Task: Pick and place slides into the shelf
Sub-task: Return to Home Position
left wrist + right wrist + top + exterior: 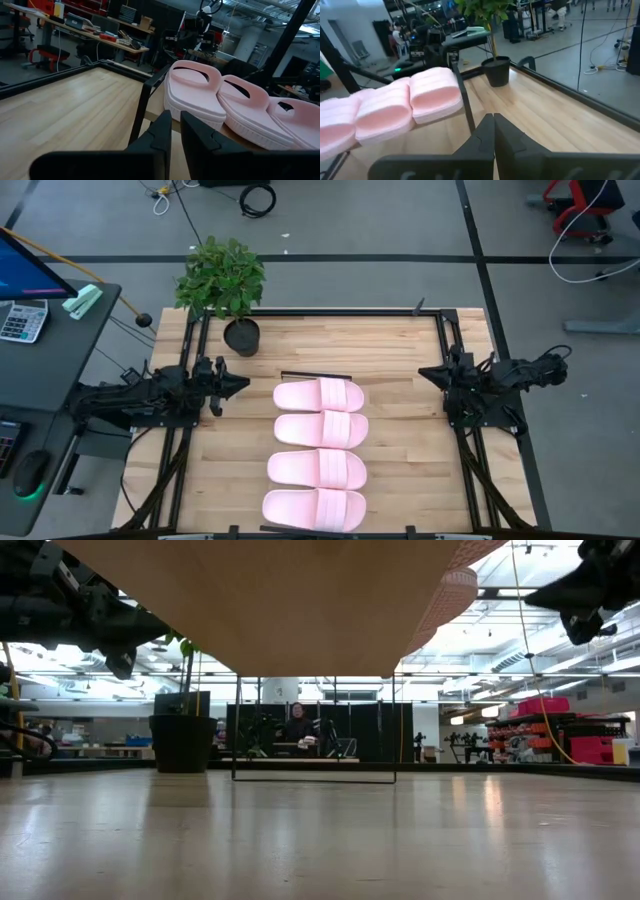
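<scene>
Four pale pink slides lie soles down, side by side in a column from far to near, on the raised shelf: (318, 394), (320, 429), (318, 468), (313, 508). Their heels point to the table's left and their straps sit toward the right. The shelf shows as a wood underside (270, 600) on thin black rails (233, 730). My left gripper (235, 383) hovers slightly open left of the farthest slide (192, 92). My right gripper (428, 373) hovers shut to the right, facing the strap ends (435, 95). Neither touches anything.
A potted plant (241, 337) stands on the table's far left part, beside my left gripper. Black frame rails run along the table's edges (440, 380). Bare wood lies between each gripper and the slides. A person (298, 725) sits far behind the table. A desk with a calculator (22, 320) is off to the left.
</scene>
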Robot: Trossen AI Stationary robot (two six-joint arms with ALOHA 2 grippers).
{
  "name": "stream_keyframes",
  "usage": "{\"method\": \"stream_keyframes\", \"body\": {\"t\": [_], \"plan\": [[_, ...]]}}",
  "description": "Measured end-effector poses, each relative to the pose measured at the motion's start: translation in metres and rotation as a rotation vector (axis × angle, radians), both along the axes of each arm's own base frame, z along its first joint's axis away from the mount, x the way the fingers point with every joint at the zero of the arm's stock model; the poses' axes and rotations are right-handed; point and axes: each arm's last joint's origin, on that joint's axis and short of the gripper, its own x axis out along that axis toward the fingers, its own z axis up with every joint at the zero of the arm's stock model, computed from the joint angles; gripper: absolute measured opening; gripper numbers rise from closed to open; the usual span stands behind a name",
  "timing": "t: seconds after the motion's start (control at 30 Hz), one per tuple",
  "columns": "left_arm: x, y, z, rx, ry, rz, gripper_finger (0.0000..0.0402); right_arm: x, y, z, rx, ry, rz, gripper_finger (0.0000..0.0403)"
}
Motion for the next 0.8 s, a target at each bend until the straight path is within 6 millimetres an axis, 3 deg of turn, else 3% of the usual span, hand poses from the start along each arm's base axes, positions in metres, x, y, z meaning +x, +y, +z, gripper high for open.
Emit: {"method": "stream_keyframes", "body": {"t": [0.33, 0.8], "plan": [[0.0, 0.0, 0.0, 0.0, 0.0, 0.0, 0.0036, 0.018, 0.006, -0.014, 0.055, -0.191, 0.007, 0.0], [0.0, 0.0, 0.0, 0.0, 0.0, 0.0, 0.0038, 0.029, -0.006, -0.035, 0.07, -0.19, -0.035, 0.0]]}}
